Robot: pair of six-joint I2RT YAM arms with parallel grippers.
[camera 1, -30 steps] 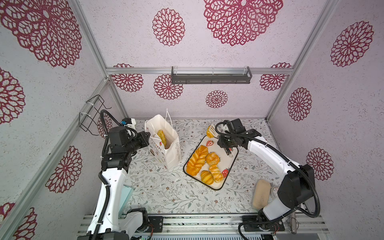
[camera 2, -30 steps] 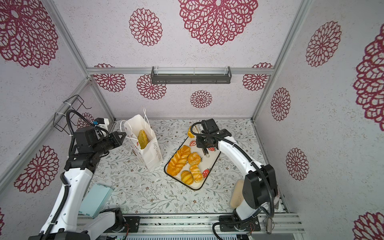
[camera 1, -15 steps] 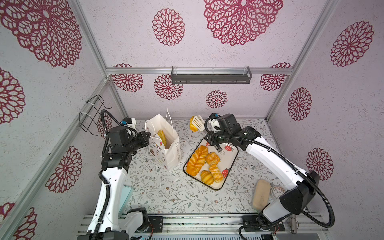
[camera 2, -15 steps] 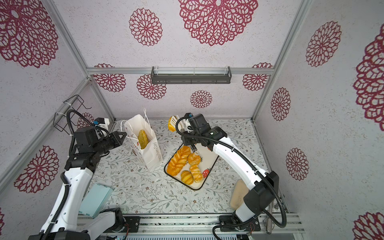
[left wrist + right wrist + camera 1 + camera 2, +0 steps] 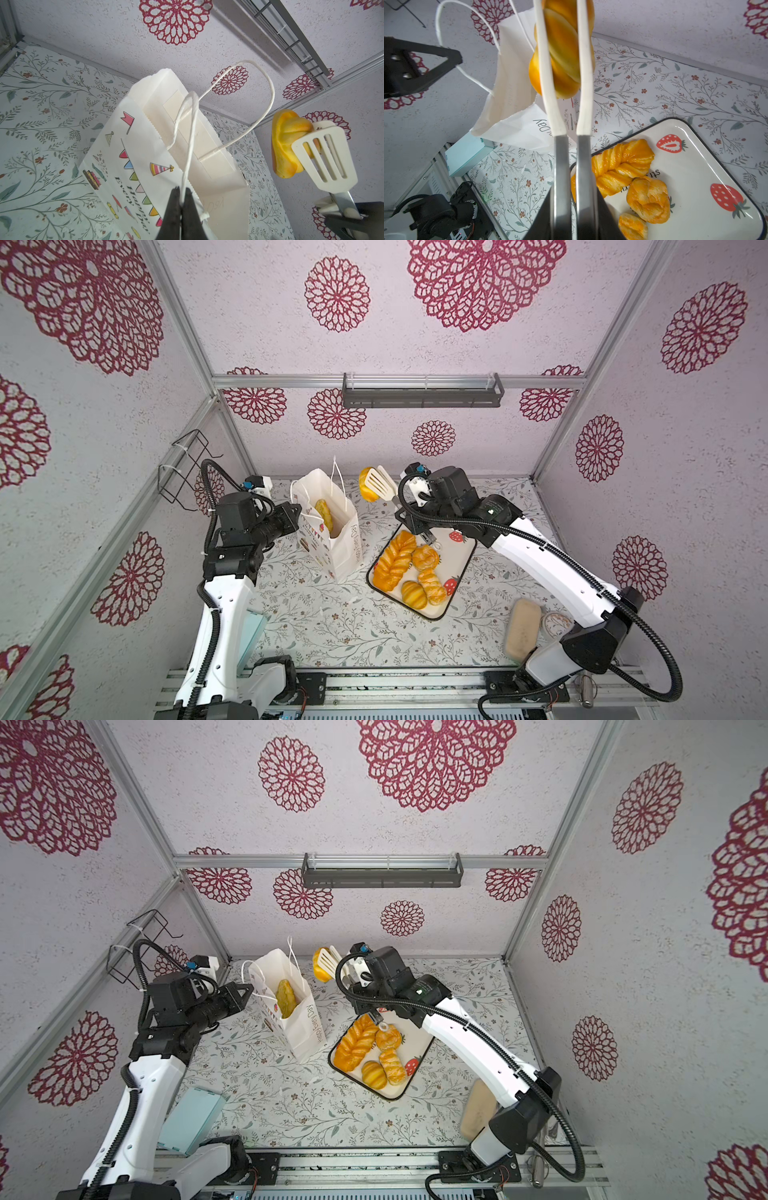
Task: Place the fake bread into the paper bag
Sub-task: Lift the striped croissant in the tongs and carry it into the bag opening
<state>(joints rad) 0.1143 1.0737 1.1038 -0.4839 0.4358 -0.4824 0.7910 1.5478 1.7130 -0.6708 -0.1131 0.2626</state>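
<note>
Right wrist view: right claw clenched on tongs squeezing a fake bread, up beside the paper bag; left claw pinching its handle. Looks light, squishy, slippy, best grabbed mid-body.

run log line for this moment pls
left gripper: shut on white cord handle of white paper bag | right gripper: shut on white slotted tongs clamping glossy orange twisted bread beside bag mouth | one roll inside

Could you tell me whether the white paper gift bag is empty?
No, a top view shows one glossy golden toy pastry inside the white paper bag.
</note>
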